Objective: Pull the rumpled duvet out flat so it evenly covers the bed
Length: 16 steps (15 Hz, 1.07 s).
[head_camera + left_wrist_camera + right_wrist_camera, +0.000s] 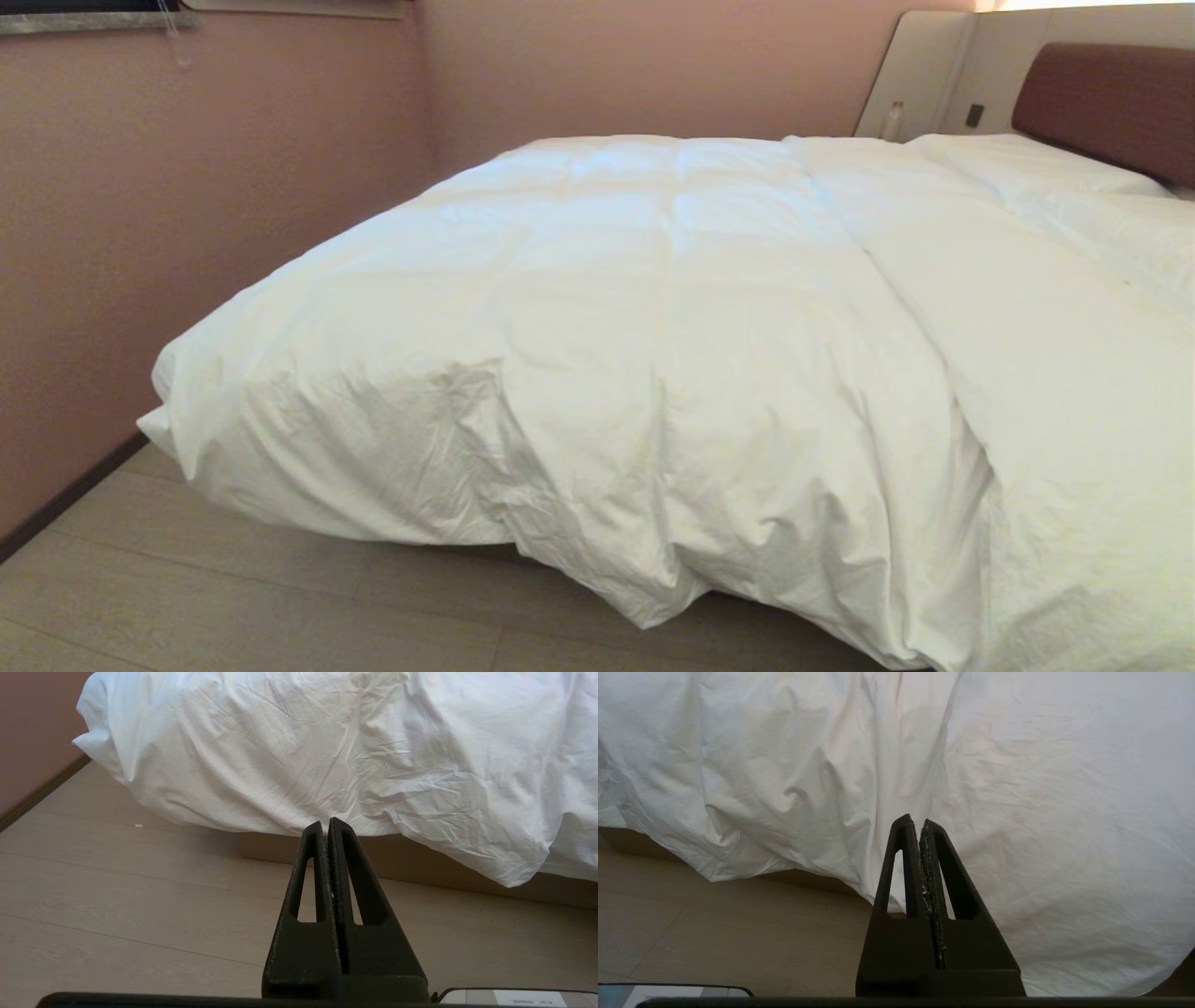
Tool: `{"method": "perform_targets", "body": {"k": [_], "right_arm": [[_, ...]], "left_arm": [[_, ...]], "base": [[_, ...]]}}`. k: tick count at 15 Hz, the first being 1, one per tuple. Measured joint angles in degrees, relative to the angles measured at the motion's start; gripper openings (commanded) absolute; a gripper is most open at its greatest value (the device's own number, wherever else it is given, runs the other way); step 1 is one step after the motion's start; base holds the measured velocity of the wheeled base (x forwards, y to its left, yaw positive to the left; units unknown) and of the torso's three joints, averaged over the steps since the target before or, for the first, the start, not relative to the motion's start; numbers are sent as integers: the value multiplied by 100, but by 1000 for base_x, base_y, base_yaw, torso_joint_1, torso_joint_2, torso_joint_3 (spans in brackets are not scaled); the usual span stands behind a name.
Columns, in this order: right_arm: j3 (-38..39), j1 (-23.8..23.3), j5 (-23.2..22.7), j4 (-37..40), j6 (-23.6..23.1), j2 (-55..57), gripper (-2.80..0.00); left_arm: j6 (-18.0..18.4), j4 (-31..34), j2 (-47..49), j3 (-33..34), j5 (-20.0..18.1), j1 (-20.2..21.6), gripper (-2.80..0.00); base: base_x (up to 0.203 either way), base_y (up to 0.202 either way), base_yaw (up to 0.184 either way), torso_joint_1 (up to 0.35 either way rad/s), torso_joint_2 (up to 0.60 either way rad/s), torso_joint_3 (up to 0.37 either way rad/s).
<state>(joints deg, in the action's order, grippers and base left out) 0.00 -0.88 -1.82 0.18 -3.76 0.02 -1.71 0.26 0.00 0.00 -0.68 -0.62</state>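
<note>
We record pale wood-plank floor (140, 896) under and ahead of the left pincer; a pink wall (32, 732) with dark skirting (42, 793) off to its side. Floor (714, 933) also lies beneath the right pincer. Far beyond both, a small bottle (893, 121) stands against a beige panel (920, 70)
</note>
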Motion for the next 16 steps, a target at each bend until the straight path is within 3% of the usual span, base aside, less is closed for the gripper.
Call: {"method": "perform_targets", "body": {"k": [16], "right_arm": [[0,0,0,-2,-7,0,-280]], "left_arm": [[0,0,0,0,0,0,-280]], "base": [[0,0,0,0,0,0]]}}
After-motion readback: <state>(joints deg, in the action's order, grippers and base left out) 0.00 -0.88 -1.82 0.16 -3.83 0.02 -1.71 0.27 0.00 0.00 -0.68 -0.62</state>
